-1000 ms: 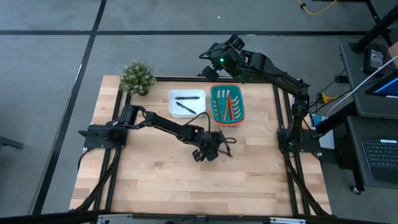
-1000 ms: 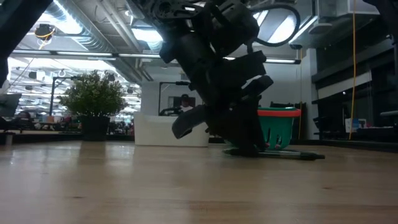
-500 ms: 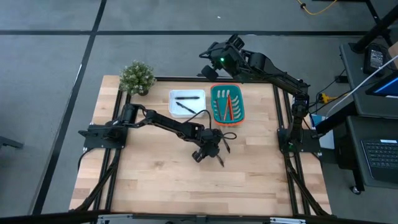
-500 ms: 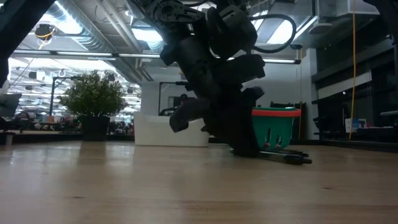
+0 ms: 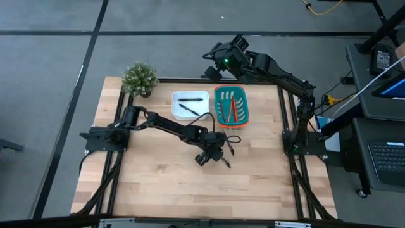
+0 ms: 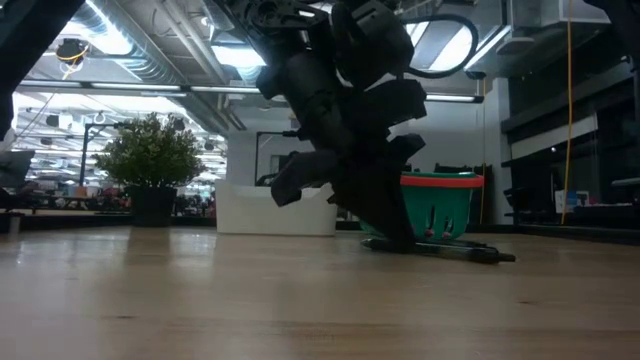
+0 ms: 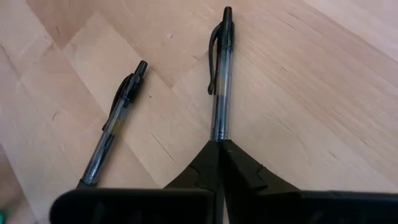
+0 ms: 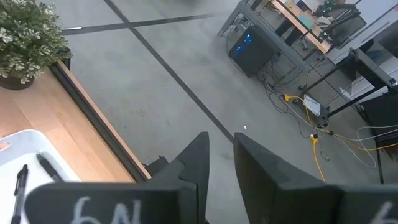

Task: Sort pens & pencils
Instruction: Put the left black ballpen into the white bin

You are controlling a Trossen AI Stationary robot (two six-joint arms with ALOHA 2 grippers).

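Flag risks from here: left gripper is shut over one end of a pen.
1. The left gripper is shut on only the tip of the pen, so it may droop or slip on lifting.
2. A second pen lies close beside it on the table and could be knocked.

Two dark pens (image 7: 219, 81) on bare wood, more in white tray (image 5: 175, 108); pencils (image 5: 231, 107) in green basket (image 5: 219, 118).

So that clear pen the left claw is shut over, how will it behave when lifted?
The pen is a thin stiff barrel, so it probably won't droop. The left claw grips only one end, so it may pivot or slip. Its clip should limit rolling beside the second pen.
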